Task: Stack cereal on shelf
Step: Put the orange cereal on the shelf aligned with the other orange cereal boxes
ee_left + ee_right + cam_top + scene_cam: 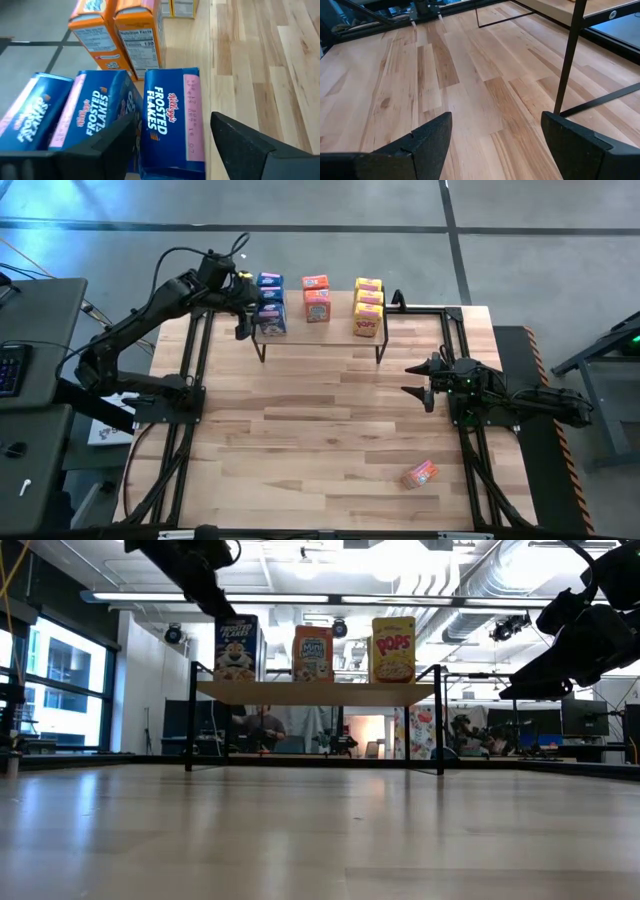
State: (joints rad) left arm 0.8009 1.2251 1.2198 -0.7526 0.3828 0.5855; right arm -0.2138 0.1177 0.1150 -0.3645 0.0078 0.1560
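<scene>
The shelf (pixel 335 332) stands at the table's far edge, and cereal boxes stand upright on it in three groups. Three blue boxes (pixel 170 122) are at its left end, two orange-red boxes (pixel 317 295) in the middle and three yellow boxes (pixel 368 305) to the right. A third orange-red box (pixel 420 474) lies flat on the table near its right near corner. My left gripper (pixel 167 150) is open above the blue boxes, its fingers standing either side of the front one (pixel 237 648). My right gripper (pixel 418 380) hangs open over the table's right side, away from every box.
The shelf's thin black legs (pixel 570 55) and floor bars stand close ahead of my right gripper. Black arm frames run along both sides of the table (pixel 320 440). A desk with a keyboard (pixel 8 365) stands beyond the left edge.
</scene>
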